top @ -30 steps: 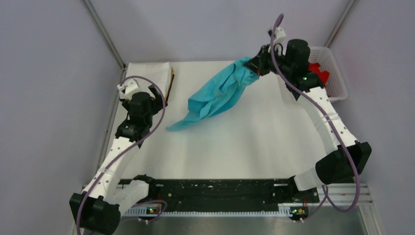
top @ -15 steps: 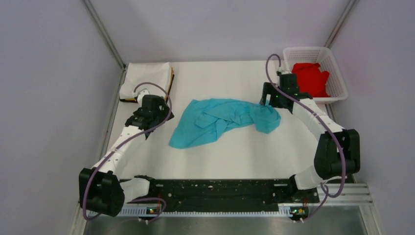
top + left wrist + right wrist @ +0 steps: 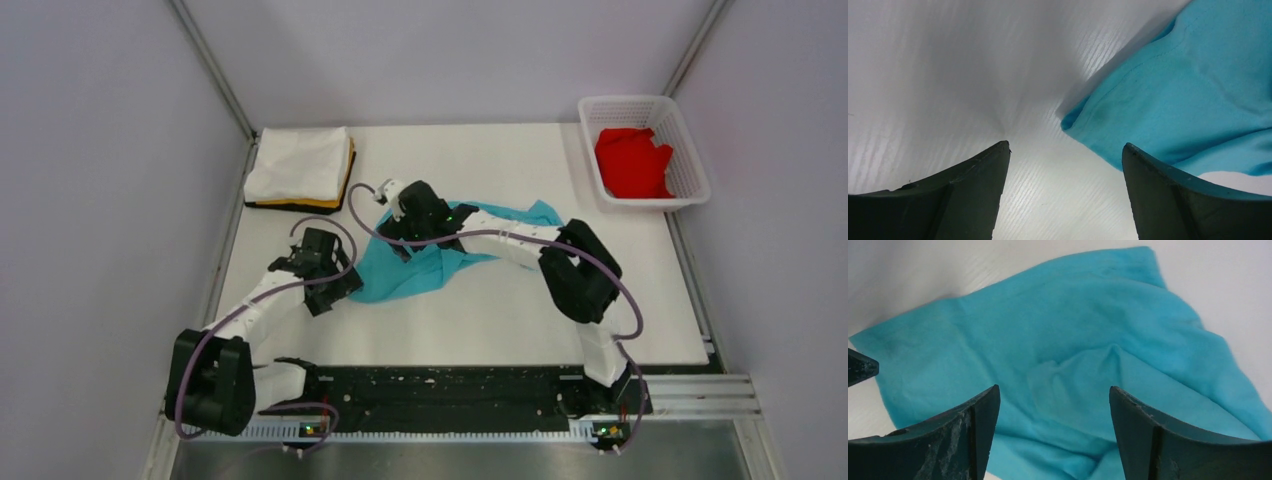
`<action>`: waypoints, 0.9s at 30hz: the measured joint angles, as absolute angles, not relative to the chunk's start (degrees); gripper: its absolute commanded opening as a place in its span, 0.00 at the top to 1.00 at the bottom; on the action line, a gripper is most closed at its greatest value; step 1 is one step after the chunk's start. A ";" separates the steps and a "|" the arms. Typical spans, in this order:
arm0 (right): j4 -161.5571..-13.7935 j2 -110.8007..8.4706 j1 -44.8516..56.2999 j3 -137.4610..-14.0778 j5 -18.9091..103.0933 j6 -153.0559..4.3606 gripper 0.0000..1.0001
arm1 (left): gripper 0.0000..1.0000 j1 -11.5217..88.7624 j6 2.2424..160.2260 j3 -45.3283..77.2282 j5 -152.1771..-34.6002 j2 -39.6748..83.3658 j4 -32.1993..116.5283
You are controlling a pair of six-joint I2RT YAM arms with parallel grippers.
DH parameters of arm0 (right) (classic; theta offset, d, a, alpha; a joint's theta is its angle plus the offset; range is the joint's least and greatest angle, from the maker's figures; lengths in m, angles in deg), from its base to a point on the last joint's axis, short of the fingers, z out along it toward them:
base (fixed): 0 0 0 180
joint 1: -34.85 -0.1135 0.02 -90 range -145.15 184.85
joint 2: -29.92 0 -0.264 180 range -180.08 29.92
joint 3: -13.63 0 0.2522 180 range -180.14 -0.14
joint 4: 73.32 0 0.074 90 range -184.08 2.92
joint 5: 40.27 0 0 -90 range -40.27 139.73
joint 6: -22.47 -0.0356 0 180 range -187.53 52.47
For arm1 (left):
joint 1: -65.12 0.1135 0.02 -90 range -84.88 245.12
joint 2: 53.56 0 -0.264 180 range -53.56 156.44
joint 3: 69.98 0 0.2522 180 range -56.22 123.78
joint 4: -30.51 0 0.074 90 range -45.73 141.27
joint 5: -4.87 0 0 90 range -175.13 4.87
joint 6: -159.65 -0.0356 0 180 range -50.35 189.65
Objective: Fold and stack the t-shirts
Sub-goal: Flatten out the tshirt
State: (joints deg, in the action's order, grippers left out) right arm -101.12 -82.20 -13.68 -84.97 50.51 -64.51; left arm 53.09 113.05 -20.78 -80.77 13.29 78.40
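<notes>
A: While looking down from the top camera, find the turquoise t-shirt (image 3: 405, 278) lying rumpled at the middle of the table (image 3: 520, 320), a little toward nine o'clock. Held by anything?

B: By nothing. At the shirt's eight o'clock, just beside the hem: left gripper (image 3: 340, 288), jaws spread, empty. Over the shirt's eleven o'clock, arm stretched across the cloth: right gripper (image 3: 400, 238), also spread. At the table's eleven o'clock, white t-shirt (image 3: 298, 165) folded on top of orange-yellow t-shirt (image 3: 349, 172). At one o'clock, red t-shirt (image 3: 632, 165) bunched inside the basket (image 3: 693, 160).

A: And from the left wrist?

B: Wide-apart fingers (image 3: 973, 190), bare table between them; hem corner (image 3: 1070, 122) at twelve o'clock from the gap, touching neither.

A: Right wrist?

B: Spread wide again, hovering above rumpled cloth, with a raised crease (image 3: 1088, 357) at twelve o'clock. Gripping nothing.

A: Step in hand?

B: Probably spreading the turquoise one flat before folding. Next: close on that near corner with the left, pinch an opposite edge with the right, pull apart. Calls for a low approach, catching one layer only.
</notes>
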 measured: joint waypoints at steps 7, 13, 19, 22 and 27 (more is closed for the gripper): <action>-100.84 -92.41 -15.69 -89.63 51.23 -65.14 0.45 | 0.35 53.09 114.84 -21.06 -82.62 18.58 71.95; -101.10 -92.87 -15.61 -89.80 51.78 -66.04 0.77 | 0.97 53.50 114.78 -18.94 -84.92 24.52 66.09; -99.46 -92.84 -15.61 -89.69 55.38 -68.86 1.00 | 1.00 53.61 114.01 -18.77 -88.37 26.45 62.92; -98.13 -91.31 -15.61 -87.44 57.46 -70.23 1.00 | 1.00 53.59 113.64 -19.12 -88.74 25.92 62.81; -96.53 -81.67 -14.56 -78.37 61.18 -73.66 1.00 | 1.00 53.59 112.79 -19.90 -88.77 22.84 64.69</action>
State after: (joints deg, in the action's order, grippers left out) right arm -96.53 -81.67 -14.56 -78.37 61.18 -73.66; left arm 53.59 112.79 -19.90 -88.77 22.84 64.69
